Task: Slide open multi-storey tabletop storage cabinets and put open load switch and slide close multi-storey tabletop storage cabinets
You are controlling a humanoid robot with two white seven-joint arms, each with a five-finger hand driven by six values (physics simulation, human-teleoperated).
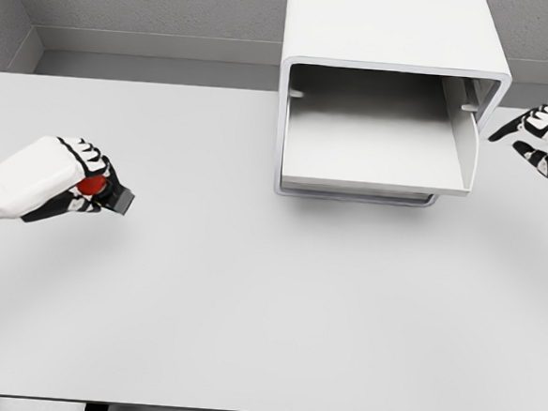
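Inside cabinet [392, 91], drawer [377, 142] pulled out; left hand [55, 179] w/ switch [106, 192].

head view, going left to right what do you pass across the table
left hand closed around the load switch → storage cabinet with its drawer slid open → right hand, fingers spread, holding nothing, all over the white table.

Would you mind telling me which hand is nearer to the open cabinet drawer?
Right. The right hand hovers just beside the drawer's right edge; the left hand, gripping the load switch, is far off left.
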